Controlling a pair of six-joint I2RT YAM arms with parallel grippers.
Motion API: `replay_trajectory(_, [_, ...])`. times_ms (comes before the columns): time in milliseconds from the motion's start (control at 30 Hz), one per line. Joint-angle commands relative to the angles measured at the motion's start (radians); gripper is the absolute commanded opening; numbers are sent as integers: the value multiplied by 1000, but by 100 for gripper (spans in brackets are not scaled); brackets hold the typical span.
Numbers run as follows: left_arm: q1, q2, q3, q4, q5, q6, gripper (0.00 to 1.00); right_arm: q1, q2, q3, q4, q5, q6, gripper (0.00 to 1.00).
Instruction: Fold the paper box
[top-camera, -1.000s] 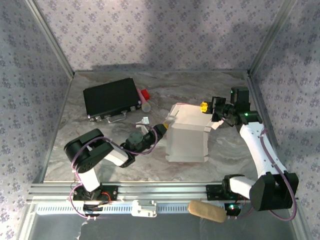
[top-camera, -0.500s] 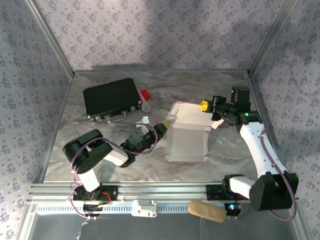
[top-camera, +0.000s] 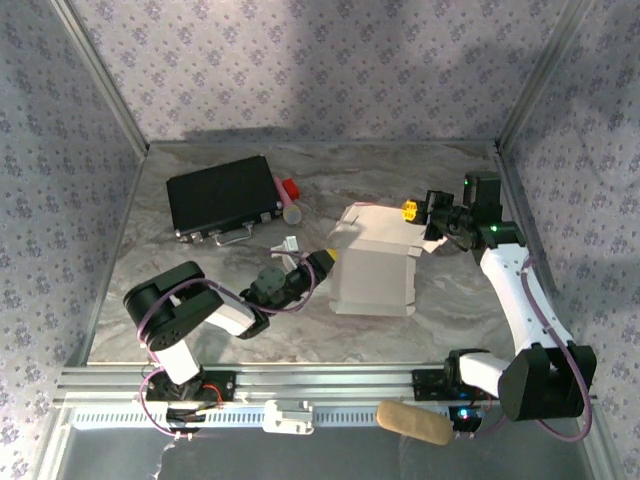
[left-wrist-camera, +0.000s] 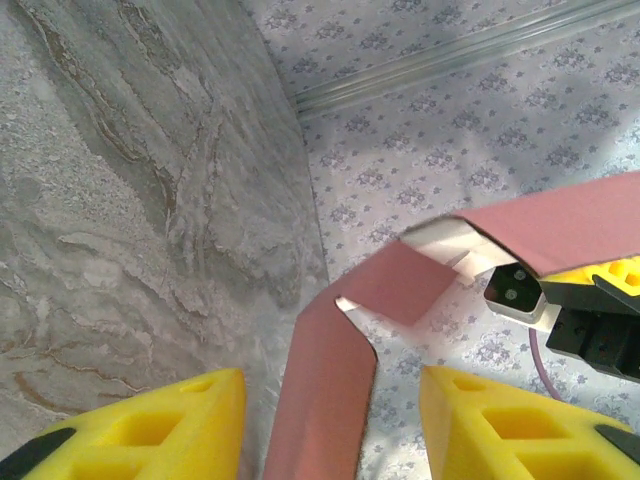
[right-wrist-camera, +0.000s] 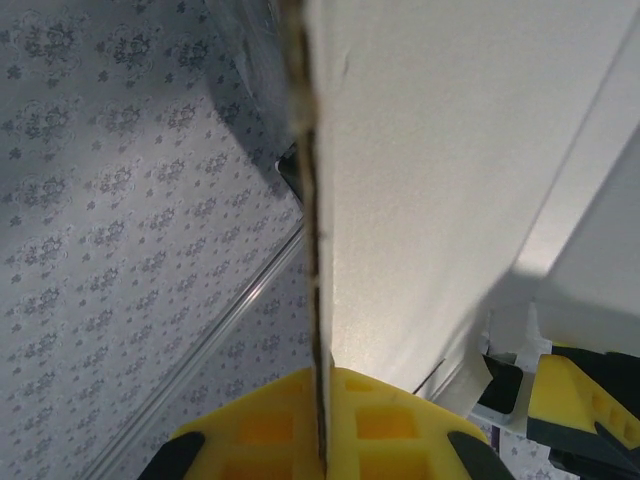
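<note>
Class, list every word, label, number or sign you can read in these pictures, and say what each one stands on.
No text can be read anywhere in these pictures.
The paper box: plain card, no print seen.
The black case: small pale marks along its near edge, too small to read.
The walls: a flower pattern, no letters.

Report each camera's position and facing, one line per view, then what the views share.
Top external: above and behind the bases, looking down on the table; shows left tool, right tool, paper box, black case.
Left wrist: on the left arm, facing across the table toward the wall; left fingers apart, pink flap beyond.
Right wrist: on the right arm, facing along the whitish panel, clamped edge-on in the right fingers.
Shared: all three show the paper box.
</note>
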Motion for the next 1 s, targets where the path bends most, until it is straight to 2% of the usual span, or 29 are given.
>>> replay_trajectory(0, [-7, -36, -25, 65, -35, 23, 50, -9, 4, -6, 9, -15, 13, 0])
replay_trajectory(200, [16, -58, -47, 65, -59, 9, 54, -9, 1, -9, 9, -18, 14, 0])
replay_trajectory(433, [82, -17, 3, 65, -34, -64, 49, -11, -2, -11, 9, -18, 17, 0])
replay_trajectory(633, [73, 17, 64, 64, -11, -69, 49, -14, -2, -11, 13, -20, 19, 0])
replay_trajectory(967, [28, 50, 70, 65, -38, -70, 48, -20, 7, -20, 39, -26, 32, 0])
